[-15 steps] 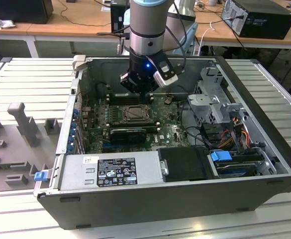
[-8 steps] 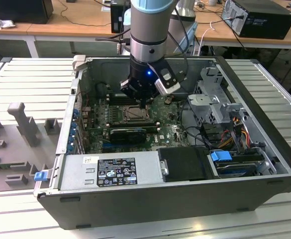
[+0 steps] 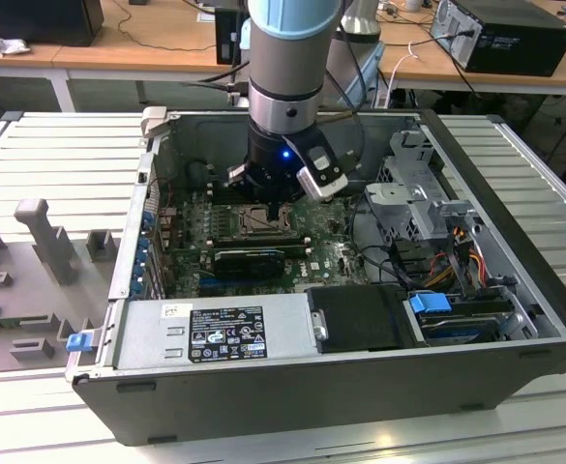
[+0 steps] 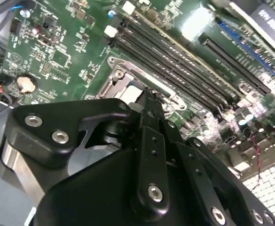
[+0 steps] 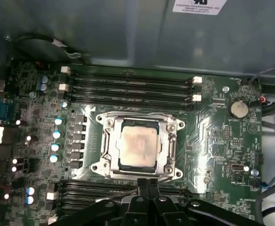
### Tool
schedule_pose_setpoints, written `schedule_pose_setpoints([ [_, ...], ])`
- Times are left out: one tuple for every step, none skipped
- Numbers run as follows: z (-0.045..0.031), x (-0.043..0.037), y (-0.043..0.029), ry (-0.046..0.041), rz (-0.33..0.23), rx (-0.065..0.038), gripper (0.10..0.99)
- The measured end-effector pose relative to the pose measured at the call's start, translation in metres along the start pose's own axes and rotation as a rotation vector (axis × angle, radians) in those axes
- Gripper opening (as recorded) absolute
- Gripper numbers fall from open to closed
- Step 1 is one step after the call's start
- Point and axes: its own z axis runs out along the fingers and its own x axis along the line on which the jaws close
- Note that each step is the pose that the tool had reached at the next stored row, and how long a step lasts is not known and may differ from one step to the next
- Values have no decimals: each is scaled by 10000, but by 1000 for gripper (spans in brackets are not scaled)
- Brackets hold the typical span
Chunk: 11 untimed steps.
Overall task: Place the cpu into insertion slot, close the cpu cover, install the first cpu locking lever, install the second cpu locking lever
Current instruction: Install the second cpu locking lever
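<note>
The cpu lies flat in the insertion slot, its pale face showing through the window of the cpu cover, which is folded down over it. My gripper is shut, its two fingertips pressed together right at the socket's edge. A thin metal rod, seemingly a locking lever, slants away beside the tips. In the second wrist view the gripper hangs over the slot's silvery rim. In the exterior view the gripper reaches down inside the computer case, just above the insertion slot.
Long black memory slots flank the socket on two sides. A black card with a heatsink, the grey power supply, a drive cage and loose cables crowd the case. Case walls stand close around.
</note>
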Motion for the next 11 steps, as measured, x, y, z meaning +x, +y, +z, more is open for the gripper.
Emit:
schedule_pose_setpoints([
  [9,48,-8,2,-3,-11,106],
  [16,83,-14,1,-3,-18,106],
  [32,146,-30,1,-2,-27,106],
  [39,184,-37,8,-1,-34,106],
  [46,214,-41,16,-1,-39,106],
  [62,236,-43,25,1,-43,106],
  [74,245,-46,28,2,-42,106],
  [96,254,-51,30,2,-42,106],
  [115,259,-55,30,2,-42,106],
  [132,260,-58,30,1,-42,106],
  [153,261,-61,31,-1,-42,106],
])
